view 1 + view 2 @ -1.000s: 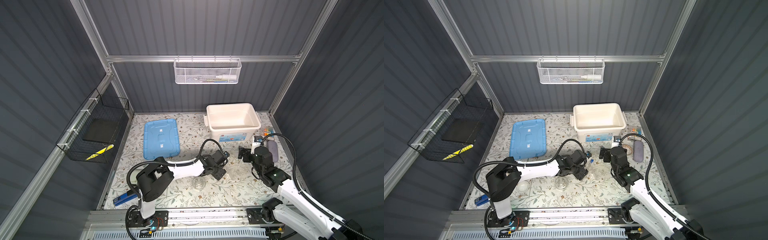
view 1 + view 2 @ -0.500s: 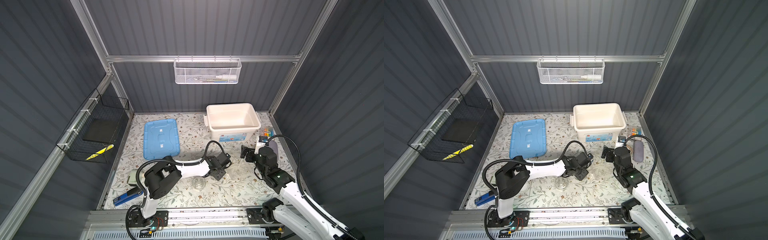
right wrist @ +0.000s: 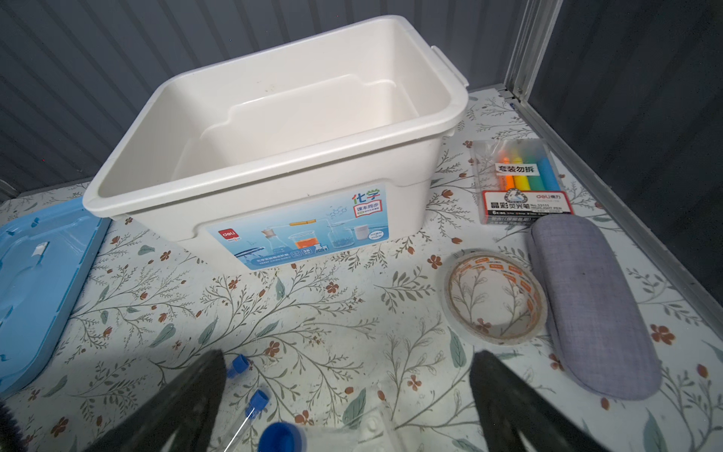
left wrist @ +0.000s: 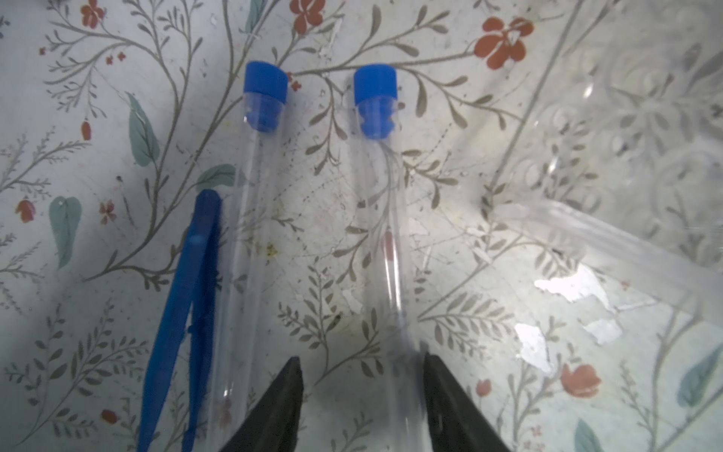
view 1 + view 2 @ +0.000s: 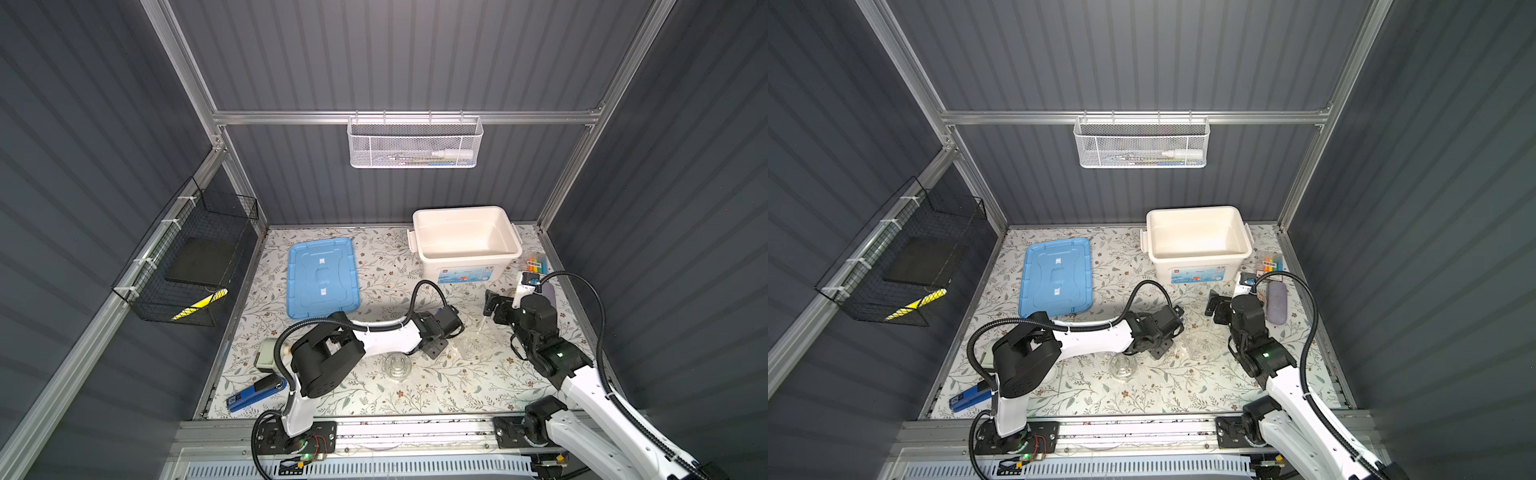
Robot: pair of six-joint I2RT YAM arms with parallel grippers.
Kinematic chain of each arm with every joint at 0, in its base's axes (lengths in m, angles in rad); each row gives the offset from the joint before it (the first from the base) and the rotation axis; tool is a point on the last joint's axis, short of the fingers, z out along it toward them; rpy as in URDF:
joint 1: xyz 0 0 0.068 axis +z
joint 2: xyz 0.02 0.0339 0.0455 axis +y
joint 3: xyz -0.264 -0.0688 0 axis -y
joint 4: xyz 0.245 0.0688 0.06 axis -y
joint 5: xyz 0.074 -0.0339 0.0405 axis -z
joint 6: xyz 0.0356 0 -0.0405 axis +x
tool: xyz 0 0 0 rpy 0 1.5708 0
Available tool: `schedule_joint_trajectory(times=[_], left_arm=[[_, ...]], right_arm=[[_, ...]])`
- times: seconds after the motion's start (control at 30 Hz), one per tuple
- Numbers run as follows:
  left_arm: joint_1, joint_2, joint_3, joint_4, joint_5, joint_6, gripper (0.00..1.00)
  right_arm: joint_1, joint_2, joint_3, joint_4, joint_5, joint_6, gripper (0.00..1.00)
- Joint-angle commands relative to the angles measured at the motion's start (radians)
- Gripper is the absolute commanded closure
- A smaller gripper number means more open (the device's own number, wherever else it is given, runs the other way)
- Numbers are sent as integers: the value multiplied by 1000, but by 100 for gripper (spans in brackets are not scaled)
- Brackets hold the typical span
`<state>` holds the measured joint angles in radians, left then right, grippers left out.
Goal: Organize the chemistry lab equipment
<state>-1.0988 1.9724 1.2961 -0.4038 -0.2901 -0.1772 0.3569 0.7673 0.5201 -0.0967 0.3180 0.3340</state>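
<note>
Left gripper [image 4: 360, 356] straddles one blue-capped test tube [image 4: 385, 235], jaws apart, seemingly not clamped; right gripper [image 3: 350, 354] gapes wide.

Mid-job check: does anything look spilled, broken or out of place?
Nothing looks spilled or broken. The white bin stands empty with its blue lid off beside it, while two test tubes and blue tweezers lie loose on the mat.

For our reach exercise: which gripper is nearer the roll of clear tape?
Right. The right gripper hangs open just short of the tape roll; the left gripper straddles a blue-capped test tube, farther off.
</note>
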Motion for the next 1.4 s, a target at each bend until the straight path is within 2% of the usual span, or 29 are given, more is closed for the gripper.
schedule_joint_trajectory(times=[0.0, 0.43, 0.87, 1.13, 1.37], left_arm=[[-3, 26, 23, -40, 1, -5, 52], [-3, 40, 8, -32, 109, 10, 67], [-2, 53, -20, -30, 149, 10, 81], [-3, 37, -43, -8, 159, 1, 85], [2, -1, -49, 6, 131, -18, 85]], right_arm=[[-4, -11, -3, -20, 8, 11, 1], [-7, -26, 2, -31, 13, 13, 1], [-9, -36, 9, -51, -12, 13, 1], [-9, -34, 21, -51, -40, 18, 1], [-4, -49, 47, -67, -90, 9, 8]])
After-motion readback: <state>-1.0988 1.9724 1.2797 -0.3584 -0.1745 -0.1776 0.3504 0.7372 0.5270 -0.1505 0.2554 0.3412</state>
